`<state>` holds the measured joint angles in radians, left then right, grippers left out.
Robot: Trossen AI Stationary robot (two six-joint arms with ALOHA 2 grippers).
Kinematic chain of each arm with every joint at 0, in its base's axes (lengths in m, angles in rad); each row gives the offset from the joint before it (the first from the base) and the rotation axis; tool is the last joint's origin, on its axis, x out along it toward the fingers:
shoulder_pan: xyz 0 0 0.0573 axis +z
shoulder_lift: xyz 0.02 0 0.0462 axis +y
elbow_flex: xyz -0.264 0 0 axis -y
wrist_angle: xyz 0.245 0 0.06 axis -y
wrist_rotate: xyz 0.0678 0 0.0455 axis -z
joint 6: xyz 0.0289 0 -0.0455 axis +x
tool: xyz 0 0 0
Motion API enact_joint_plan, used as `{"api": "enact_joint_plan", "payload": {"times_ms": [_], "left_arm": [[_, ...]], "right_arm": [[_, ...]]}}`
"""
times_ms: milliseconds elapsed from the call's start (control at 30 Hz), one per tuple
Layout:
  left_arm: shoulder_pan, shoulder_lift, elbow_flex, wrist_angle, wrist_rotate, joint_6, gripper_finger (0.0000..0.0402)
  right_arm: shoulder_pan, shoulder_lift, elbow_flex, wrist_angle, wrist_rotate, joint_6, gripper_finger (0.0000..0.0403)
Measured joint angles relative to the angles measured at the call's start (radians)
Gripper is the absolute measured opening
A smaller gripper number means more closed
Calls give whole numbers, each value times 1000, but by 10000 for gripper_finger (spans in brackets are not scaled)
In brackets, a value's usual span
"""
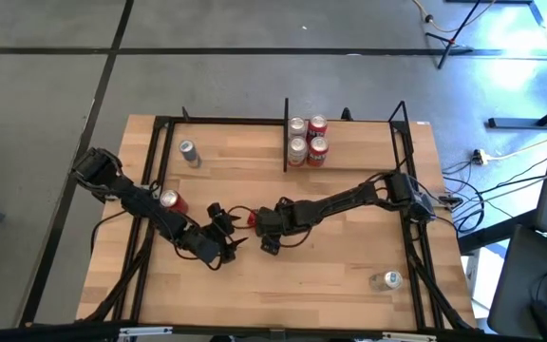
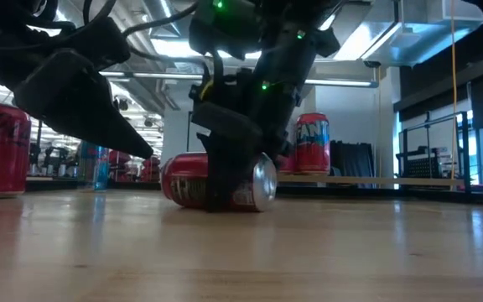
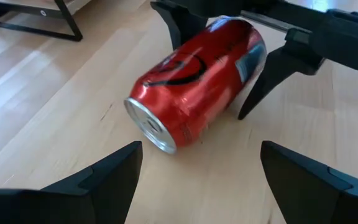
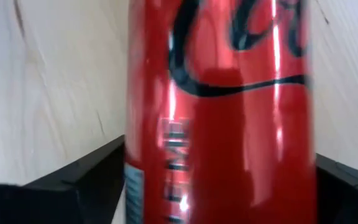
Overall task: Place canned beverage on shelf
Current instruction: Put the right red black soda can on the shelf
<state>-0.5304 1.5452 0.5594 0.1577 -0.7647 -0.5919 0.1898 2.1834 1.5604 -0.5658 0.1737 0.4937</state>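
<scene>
A red can (image 3: 197, 81) lies on its side on the wood table, near the middle (image 1: 248, 220). My right gripper (image 4: 219, 168) comes from the table's right and is closing on it; it also shows in the low view (image 2: 225, 168). My left gripper (image 3: 201, 149) is open and empty just left of the can, its fingers pointing at the can's silver end (image 3: 151, 127) without touching. The shelf (image 1: 349, 161) lies at the far edge behind a black divider plate (image 1: 285, 133), with several cans (image 1: 307, 141) standing in it. My right gripper is about to pinch the red can's curved side wall (image 3: 247, 59) between its two fingers, about halfway along its length. The fingers (image 2: 218, 180) come down from above and lie across the can. The can lies on its side on the table.
A second red can (image 1: 171, 200) stands by my left arm and a silver can (image 1: 190, 152) at the far left. A clear can (image 1: 387, 279) stands near the right front. Black frame rails (image 1: 406, 190) run along the table's sides. Bare wood lies between the arms and the shelf.
</scene>
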Motion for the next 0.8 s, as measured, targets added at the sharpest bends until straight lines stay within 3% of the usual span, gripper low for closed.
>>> {"api": "enact_joint_plan", "payload": {"times_ms": [167, 533, 667, 800], "left_arm": [[0, -1, 0, 3, 0, 0, 316], [-43, -1, 0, 16, -35, 0, 316], [-48, -1, 0, 27, -58, -2, 316], [-46, -1, 0, 41, -63, -1, 316]], "right_arm": [[8, -24, -3, -2, 36, -57, 274], [103, -168, -72, -33, 317, -118, 273], [122, -177, -187, 131, 385, -121, 273], [124, -177, -342, 484, 419, -166, 273]]}}
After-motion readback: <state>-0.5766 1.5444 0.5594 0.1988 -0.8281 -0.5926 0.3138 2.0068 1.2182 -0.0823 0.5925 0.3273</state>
